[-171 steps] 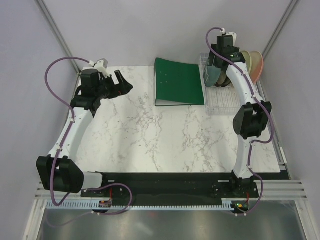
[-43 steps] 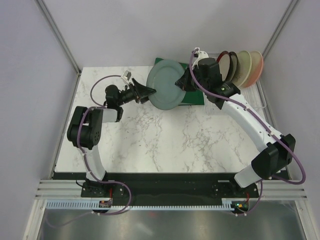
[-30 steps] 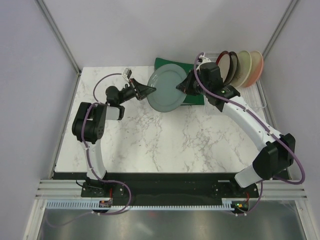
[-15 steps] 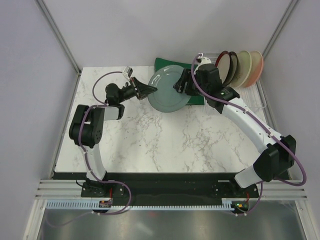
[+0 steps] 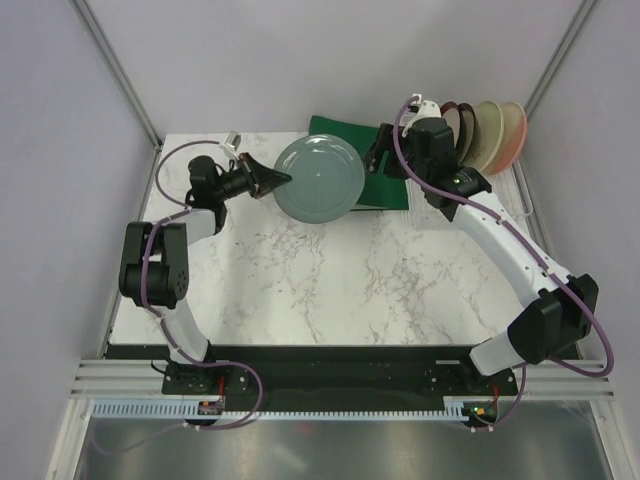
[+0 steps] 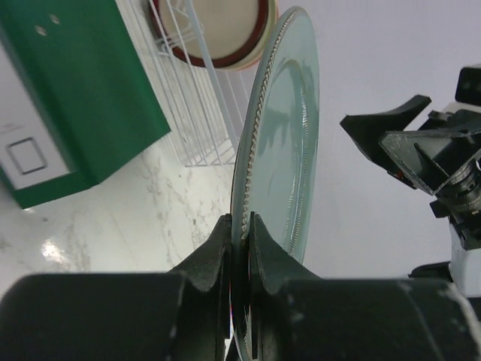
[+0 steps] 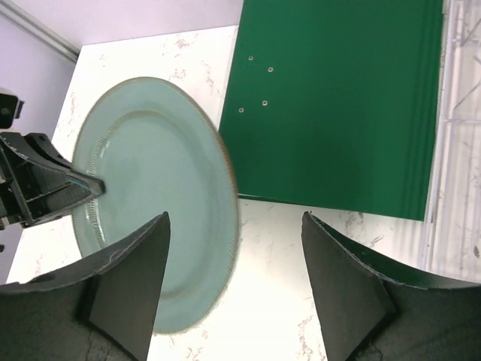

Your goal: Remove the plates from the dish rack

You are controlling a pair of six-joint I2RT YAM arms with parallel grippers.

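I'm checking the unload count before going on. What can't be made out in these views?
1. dish rack: top view, the right arm covers most of it.
2. plates in the rack: top view, they overlap edge-on, so their number is unsure; patterns too small.
3. grey plate: left wrist view, lower rim hidden between the left gripper fingers.

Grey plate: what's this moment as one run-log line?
grey plate: held above table | left jaws: shut on its rim | right jaws: open, empty | dish rack: plates standing inside
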